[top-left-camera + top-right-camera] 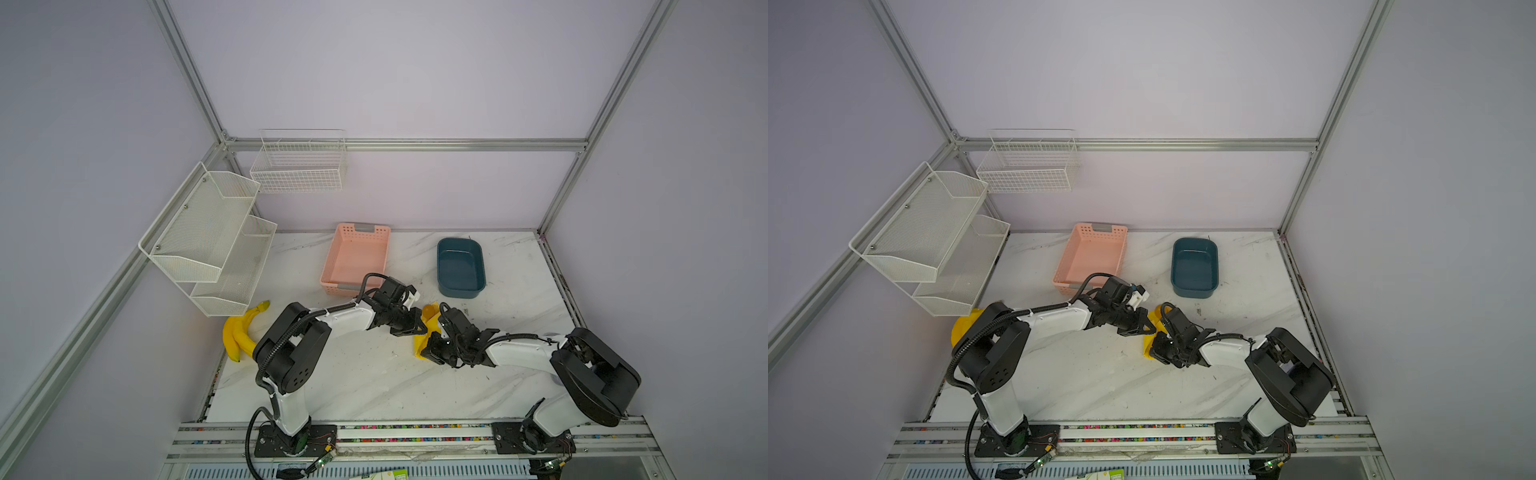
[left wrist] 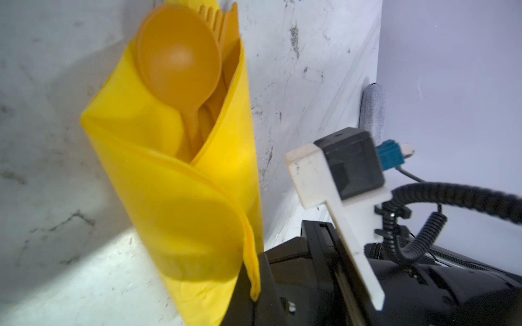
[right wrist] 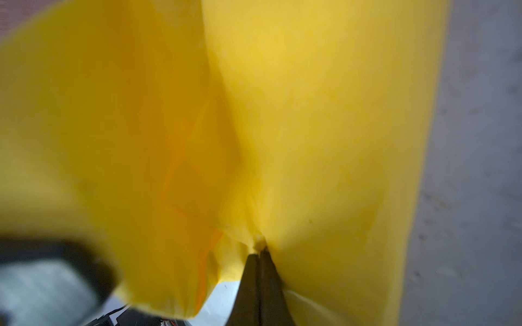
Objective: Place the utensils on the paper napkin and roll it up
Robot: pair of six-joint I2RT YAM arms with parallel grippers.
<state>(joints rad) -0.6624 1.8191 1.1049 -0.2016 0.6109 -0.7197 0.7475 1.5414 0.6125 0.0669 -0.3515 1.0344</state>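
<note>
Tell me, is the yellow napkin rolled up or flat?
Rolled up: the paper napkin wraps around the utensils, whose tops poke out.

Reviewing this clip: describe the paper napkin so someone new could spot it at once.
On the white marble table, look mid-table, near the dark blue tub, where the left gripper and right gripper meet. The paper napkin is the bright yellow wrap there. Unlike the yellow bananas at the left edge, it is thin paper with an orange spoon poking out.

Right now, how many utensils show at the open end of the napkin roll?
3, in the left wrist view: spoon bowl in front, fork tines behind it, knife tip beside the fork. Handles are hidden inside the paper napkin.
</note>
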